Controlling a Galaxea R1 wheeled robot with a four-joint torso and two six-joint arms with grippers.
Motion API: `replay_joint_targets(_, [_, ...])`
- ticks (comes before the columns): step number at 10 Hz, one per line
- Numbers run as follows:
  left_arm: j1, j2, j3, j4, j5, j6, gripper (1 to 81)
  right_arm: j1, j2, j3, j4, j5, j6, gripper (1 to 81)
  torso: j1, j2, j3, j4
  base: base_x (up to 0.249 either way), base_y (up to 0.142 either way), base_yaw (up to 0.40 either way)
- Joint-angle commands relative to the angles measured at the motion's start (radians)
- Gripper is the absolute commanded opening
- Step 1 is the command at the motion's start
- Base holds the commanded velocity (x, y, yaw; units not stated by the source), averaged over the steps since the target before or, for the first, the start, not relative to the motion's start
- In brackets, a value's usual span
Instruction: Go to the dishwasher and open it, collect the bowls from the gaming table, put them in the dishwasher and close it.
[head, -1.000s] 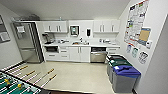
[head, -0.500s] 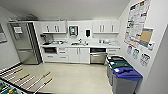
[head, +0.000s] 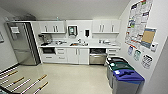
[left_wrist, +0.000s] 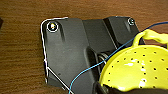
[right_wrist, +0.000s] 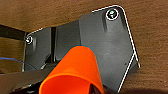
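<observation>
Steel fridge (head: 23, 42) at left, white cabinets (head: 72, 55), perhaps three lidded bins (head: 123, 75) at right.

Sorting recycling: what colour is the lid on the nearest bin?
Blue lid on the grey nearest bin; head view.

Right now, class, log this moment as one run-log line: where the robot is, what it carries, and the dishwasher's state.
place: kitchenette | dishwasher: open at top, under counter | left wrist: yellow-green perforated bowl | right wrist: orange bowl | bins: right wall

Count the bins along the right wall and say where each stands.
3. The black-lidded bin is nearest the dishwasher, the green-lidded bin is in the middle, and the blue-lidded bin is closest to the camera. More may be hidden beyond the picture's edge.
</observation>
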Motion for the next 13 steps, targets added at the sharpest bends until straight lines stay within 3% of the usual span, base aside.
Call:
replay_joint_targets(1, [-0.048,-0.024,0.004,0.012,0.031,0.009,1.0,0.050,0.000,0.000,-0.005,-0.035,-0.003,1.0,0.000,0.000,0.000,0.000,0.156,0.000,0.000])
replay_joint_targets(11, [-0.048,-0.021,0.007,0.011,0.029,0.009,1.0,0.048,-0.002,-0.002,-0.005,-0.035,-0.003,1.0,-0.001,0.000,0.000,0.000,0.156,0.000,0.000])
replay_joint_targets(13, [-0.048,-0.024,0.007,-0.003,0.005,-0.001,1.0,0.050,-0.002,-0.002,-0.003,-0.034,-0.002,1.0,0.000,0.000,0.000,0.000,0.157,0.000,0.000])
